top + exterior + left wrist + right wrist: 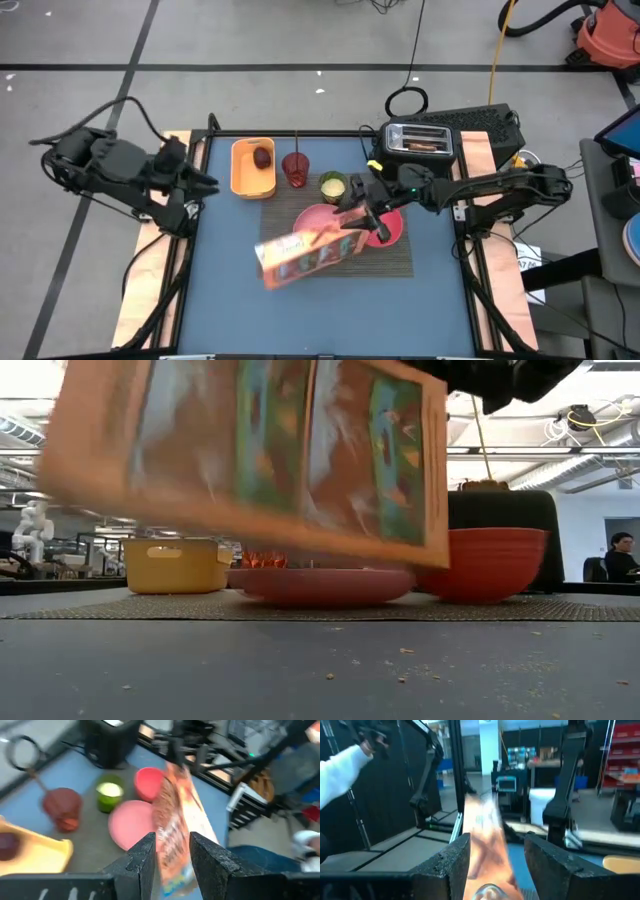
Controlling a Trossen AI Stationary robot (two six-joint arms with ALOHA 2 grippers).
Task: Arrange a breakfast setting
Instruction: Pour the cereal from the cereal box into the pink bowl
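Observation:
My right gripper [358,212] is shut on an orange cereal box [305,255], held over the dark woven placemat [400,262]; the box also fills the low view [250,450]. On the placemat rest the flat pink plate [318,217], the pink-red bowl [390,228], the red tumbler [295,168] and the small green cup [333,185]. The dark-red fruit [262,157] lies in a yellow bin [250,180]. A brown toast slice [425,146] sits in the toaster [420,135]. My left gripper [205,185] waits open at the table's left edge. My right gripper pinches the box's right-hand end [487,855] between its two fingers [451,865]. The fingers reach in from the table's right, held level. The box is lifted clear of the table and tilted, its free end [270,265] toward the table's near left.
The toaster stands at the table's far right with a black cable behind it. The yellow bin is at the far left of the placemat. Bare blue table [300,320] lies along the near side. A person's white sleeve [340,765] shows beyond the table.

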